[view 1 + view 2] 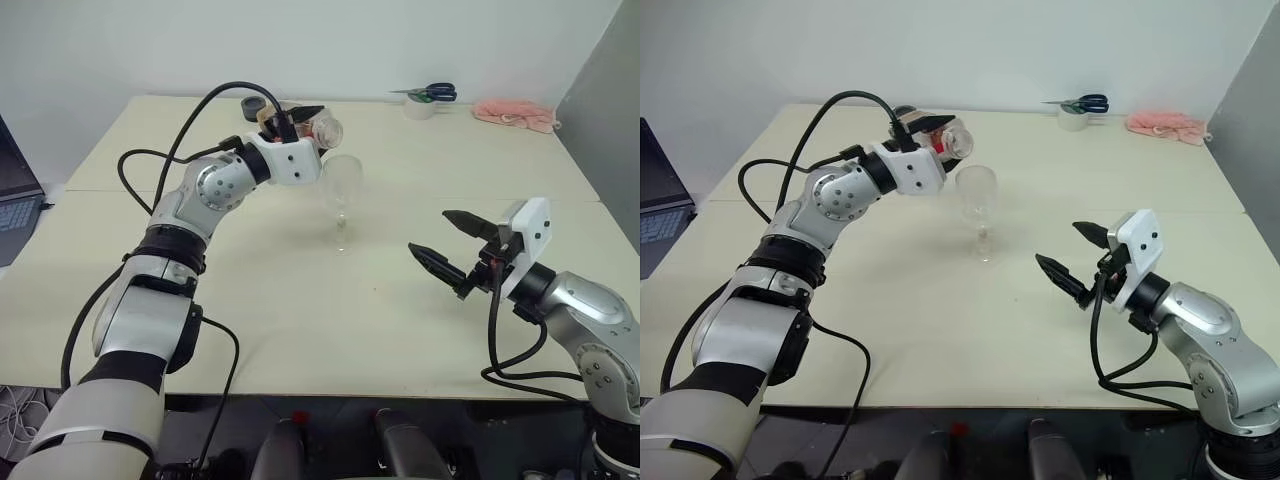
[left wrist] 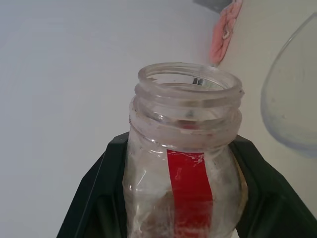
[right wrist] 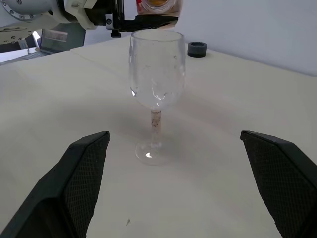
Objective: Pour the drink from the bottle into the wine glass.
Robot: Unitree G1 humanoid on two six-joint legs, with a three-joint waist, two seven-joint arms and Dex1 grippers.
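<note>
Left gripper [image 1: 290,125]: clamped on the bottle [image 1: 318,128], raised above the table [image 1: 300,330].
Bottle axis: lay near level, open mouth toward the glass [image 1: 341,190], just above and behind its rim; cap off.
Drink: little visible in the bottle; glass bowl looked empty.
Glass: upright mid-table, between the arms, nearer the left one.
Right gripper [image 1: 448,247]: spread wide, empty, near the glass, pointing at it.
Coming move, likely: tip the mouth lower over the bowl.

Left pincer [image 1: 932,130] tips the bottle [image 1: 952,141] over the wine glass [image 1: 979,205]; right pincer [image 1: 1076,257] spread
</note>
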